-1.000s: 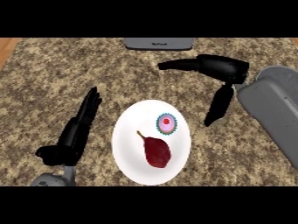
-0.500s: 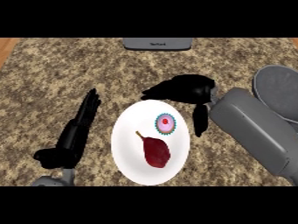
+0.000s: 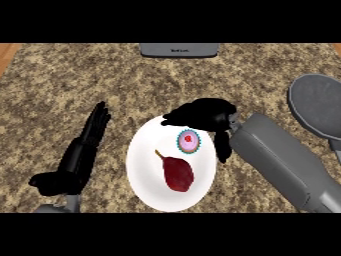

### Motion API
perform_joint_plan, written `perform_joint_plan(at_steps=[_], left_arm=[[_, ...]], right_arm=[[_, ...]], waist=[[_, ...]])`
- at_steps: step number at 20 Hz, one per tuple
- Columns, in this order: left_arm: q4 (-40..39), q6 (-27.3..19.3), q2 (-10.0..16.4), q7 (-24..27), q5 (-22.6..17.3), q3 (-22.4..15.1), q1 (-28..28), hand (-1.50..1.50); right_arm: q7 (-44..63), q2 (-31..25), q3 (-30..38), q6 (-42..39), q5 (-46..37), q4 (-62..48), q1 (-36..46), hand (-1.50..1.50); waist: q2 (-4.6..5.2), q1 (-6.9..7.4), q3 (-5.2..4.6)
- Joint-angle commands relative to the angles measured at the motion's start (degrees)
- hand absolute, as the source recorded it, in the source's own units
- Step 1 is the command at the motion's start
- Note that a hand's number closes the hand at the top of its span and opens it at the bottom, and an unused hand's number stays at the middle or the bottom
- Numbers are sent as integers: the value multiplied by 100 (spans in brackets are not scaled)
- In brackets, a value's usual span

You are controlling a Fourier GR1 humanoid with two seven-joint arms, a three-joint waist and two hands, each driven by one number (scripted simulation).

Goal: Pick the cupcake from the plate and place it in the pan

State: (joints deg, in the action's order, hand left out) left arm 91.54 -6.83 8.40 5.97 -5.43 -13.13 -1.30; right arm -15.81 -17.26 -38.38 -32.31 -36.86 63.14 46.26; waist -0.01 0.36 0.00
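Cupcake [image 3: 188, 141] sits ungrasped on the plate [image 3: 147, 167] while the right hand [image 3: 205, 113] hovers beside it, fingers [image 3: 176, 116] half-bent and parted.

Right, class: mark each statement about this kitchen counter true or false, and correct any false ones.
1. The cupcake sits on the white plate. True.
2. The pan lies left of the plate. False: it lies to the plate's right.
3. The right hand is at the plate's far edge, close to the cupcake. True.
4. The left hand holds the cupcake. False: it rests open on the counter, left of the plate.
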Motion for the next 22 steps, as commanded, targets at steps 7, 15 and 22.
perform_joint_plan(at_steps=[7,15,22], left_arm=[[-549,274,-173,185,4,319,-349,0],[-329,391,-184,345,146,314,163,0],[141,253,-265,-101,361,171,110,0]], right_arm=[[-268,557,538,155,-750,-381,-382,-150],[-416,1227,798,482,-1414,-1251,-310,-150],[-928,1103,561,368,-2022,-1939,-21,150]], waist=[[5,-26,0],[7,7,0],[5,21,0]])
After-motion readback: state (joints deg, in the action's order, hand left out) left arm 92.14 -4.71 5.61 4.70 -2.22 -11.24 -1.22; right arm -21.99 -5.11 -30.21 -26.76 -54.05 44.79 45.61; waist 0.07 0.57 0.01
